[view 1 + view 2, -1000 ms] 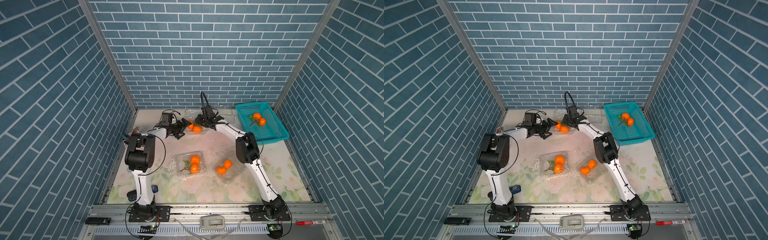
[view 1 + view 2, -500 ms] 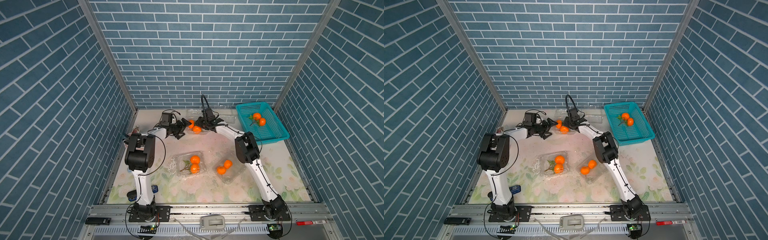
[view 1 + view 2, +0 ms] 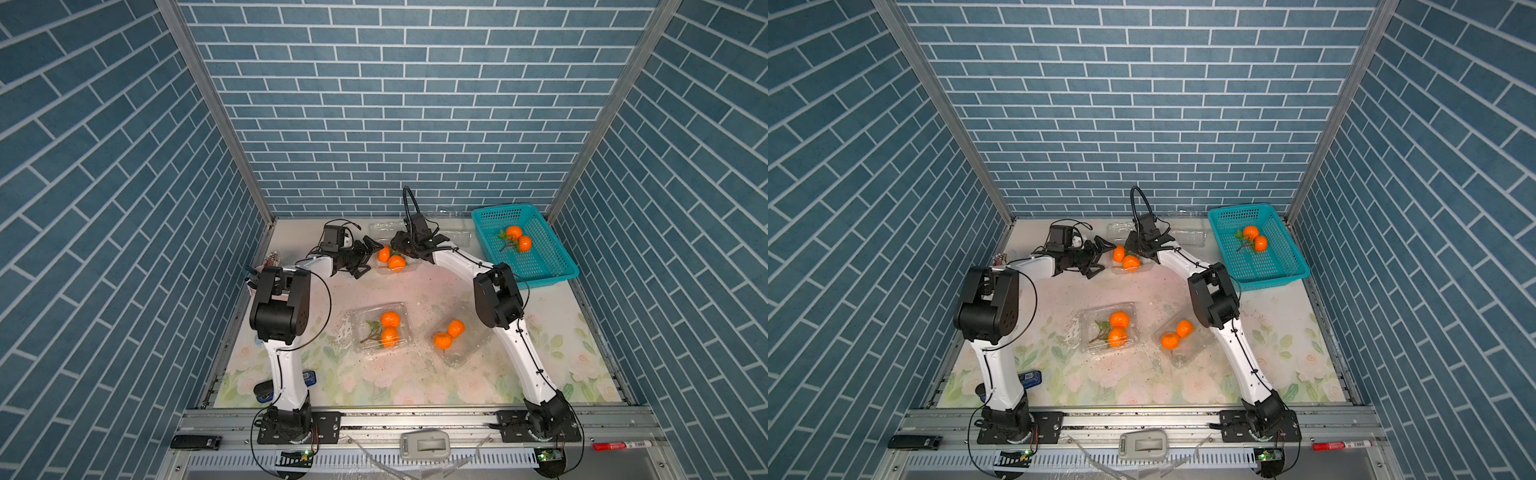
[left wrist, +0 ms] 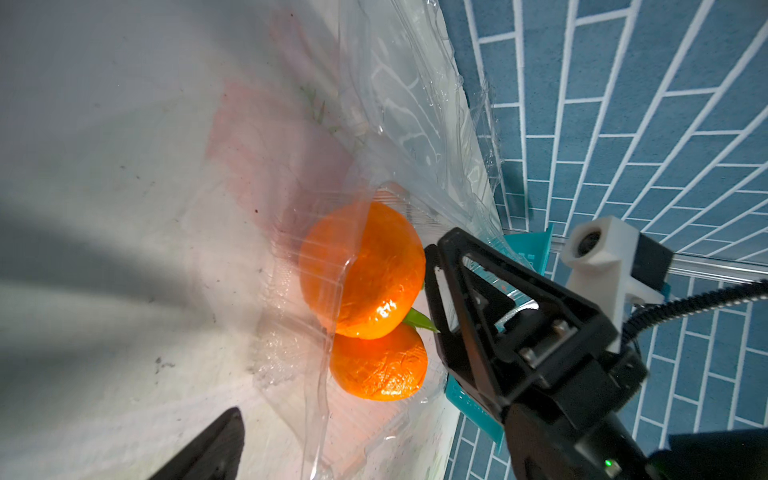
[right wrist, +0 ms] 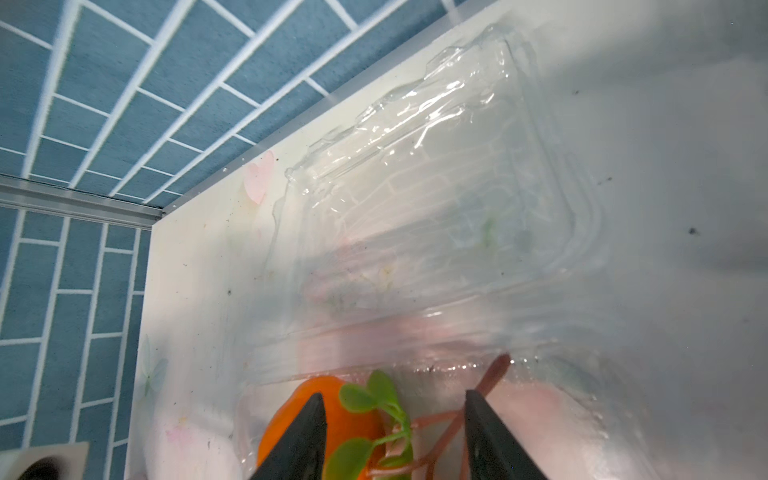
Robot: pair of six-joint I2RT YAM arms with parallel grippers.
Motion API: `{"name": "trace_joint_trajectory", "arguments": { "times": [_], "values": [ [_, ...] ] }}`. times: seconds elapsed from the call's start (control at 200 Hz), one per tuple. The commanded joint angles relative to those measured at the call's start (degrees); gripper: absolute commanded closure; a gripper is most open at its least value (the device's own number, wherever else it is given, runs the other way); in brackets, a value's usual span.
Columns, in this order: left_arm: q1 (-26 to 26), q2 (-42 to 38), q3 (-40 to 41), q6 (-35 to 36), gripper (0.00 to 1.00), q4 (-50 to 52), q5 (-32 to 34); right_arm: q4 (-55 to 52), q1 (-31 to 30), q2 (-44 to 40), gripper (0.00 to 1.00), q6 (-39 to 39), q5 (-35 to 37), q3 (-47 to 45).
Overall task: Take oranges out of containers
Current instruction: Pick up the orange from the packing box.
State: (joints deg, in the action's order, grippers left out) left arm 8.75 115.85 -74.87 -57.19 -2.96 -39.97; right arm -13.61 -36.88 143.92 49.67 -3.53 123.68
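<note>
Right claw [image 5: 392, 392] has seemingly widened over the oranges [image 4: 361, 270].

Four orange pairs on a table [image 3: 415, 291].
Far container [image 3: 407, 268] holding far pair [image 3: 396, 262] at twelve o'clock; basket [image 3: 540, 274] holding basket pair [image 3: 514, 232] at two; middle container [image 3: 357, 320] holding middle pair [image 3: 390, 319] at centre; right container [image 3: 469, 353] holding right pair [image 3: 443, 340] at its three o'clock.

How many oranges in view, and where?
8 oranges, in pairs: two in the teal basket, two in the rear container, two in the front-centre container, two in the front-right container. None appear hidden.
</note>
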Motion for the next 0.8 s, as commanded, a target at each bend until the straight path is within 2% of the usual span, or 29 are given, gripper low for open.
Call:
{"name": "trace_joint_trajectory", "arguments": {
  "times": [0.0,0.135,0.305,0.575,0.795],
  "values": [
    [-0.05,1.00,-0.60,0.06,0.01,-1.23,-0.37,-3.63,-0.82,-4.83,0.45,-0.56,2.04,-0.09],
    [-0.04,1.48,-0.28,-1.28,0.01,-2.99,-1.16,-8.02,-1.36,-5.99,0.45,-0.81,4.36,-0.71],
    [-0.05,1.40,-0.18,-1.24,0.01,-3.15,-1.13,-11.37,-1.92,-6.17,0.44,-2.37,3.80,-1.11],
    [0.04,1.81,-0.10,-1.74,0.01,-3.60,-1.34,-18.77,-2.66,-6.70,0.38,-8.07,4.85,0.34],
    [0.04,2.10,-0.01,-2.05,0.01,-4.08,-1.55,-20.75,-3.02,-6.99,0.34,-11.01,2.73,0.38]
  ]
}}
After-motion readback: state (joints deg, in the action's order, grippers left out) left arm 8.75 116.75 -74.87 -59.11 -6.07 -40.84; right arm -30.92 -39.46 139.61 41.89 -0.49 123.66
